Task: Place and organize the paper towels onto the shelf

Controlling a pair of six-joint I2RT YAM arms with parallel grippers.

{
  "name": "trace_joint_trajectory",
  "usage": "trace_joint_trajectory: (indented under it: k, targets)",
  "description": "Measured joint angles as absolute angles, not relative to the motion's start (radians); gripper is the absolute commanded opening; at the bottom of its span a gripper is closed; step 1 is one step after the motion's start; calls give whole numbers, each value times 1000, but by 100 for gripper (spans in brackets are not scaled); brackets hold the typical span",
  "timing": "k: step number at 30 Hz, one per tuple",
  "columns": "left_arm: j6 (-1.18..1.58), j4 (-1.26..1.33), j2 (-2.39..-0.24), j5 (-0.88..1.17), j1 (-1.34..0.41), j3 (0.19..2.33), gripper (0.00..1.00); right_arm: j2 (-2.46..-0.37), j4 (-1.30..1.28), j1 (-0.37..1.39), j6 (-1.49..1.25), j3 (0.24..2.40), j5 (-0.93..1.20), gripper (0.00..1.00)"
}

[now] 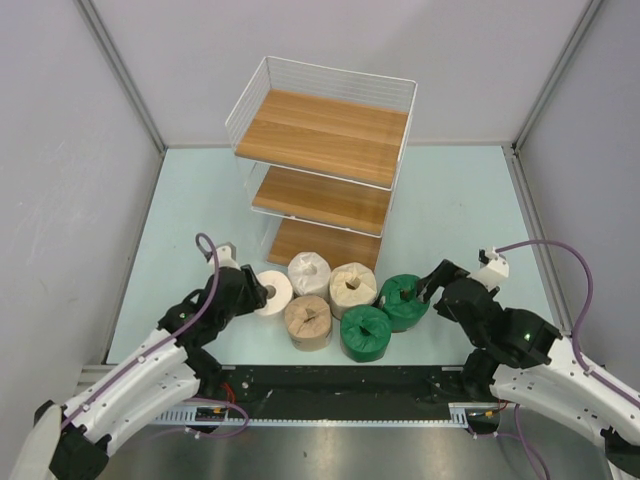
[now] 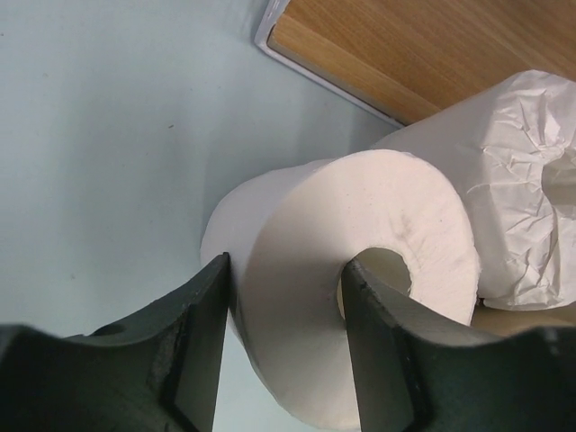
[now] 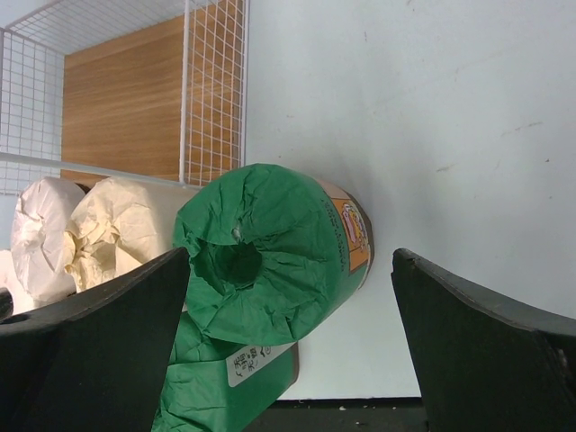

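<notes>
Top external view puts the three-tier white wire shelf with brown wooden boards (image 1: 325, 135) at the middle of the pale green table (image 1: 460, 215). All six paper towel rolls sit in a cluster on the table just in front of its lowest board. At the left of the cluster the plain white unwrapped roll (image 1: 273, 293) stands on end. Next to it are the white-wrapped roll (image 1: 310, 272) and then the cream-wrapped roll (image 1: 352, 287). The tan-wrapped roll (image 1: 308, 321) and the near dark green wrapped roll (image 1: 366, 333) make up the front row, and the far dark green wrapped roll (image 1: 404, 301) sits at the right end. The left gripper (image 1: 252, 293) is at the plain white unwrapped roll. In the left wrist view its black fingers (image 2: 193, 360) straddle the roll's paper wall, one against the outer surface and the other inside the core hole. Both look to be touching the paper, so the jaws are narrowed onto that wall while the roll stands on the table. The right gripper (image 1: 430, 284) is spread wide around the far dark green wrapped roll. In the right wrist view one finger is just beside the roll's crumpled end and the other is well apart from it, so this gripper holds nothing.
</notes>
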State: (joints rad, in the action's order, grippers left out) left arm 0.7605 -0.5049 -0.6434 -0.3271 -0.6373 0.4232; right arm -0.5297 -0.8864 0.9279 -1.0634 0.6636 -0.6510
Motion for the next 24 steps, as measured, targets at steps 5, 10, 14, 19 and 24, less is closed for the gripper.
trace_joint_trajectory:
  k: [5, 10, 14, 19, 24]
  targets:
    - [760, -651, -595, -329, -637, 501, 49, -522, -892, 928, -1070, 649, -651, 100]
    - [759, -789, -534, -337, -637, 682, 50, -522, -892, 928, -1073, 647, -651, 100]
    - [753, -864, -516, -333, -637, 850, 50, -522, -892, 928, -1073, 647, -651, 100]
    - [722, -894, -506, -279, -637, 999, 50, -522, -892, 928, -1074, 642, -650, 100]
    - [694, -892, -506, -200, -637, 1102, 50, -522, -891, 928, -1073, 636, -648, 100]
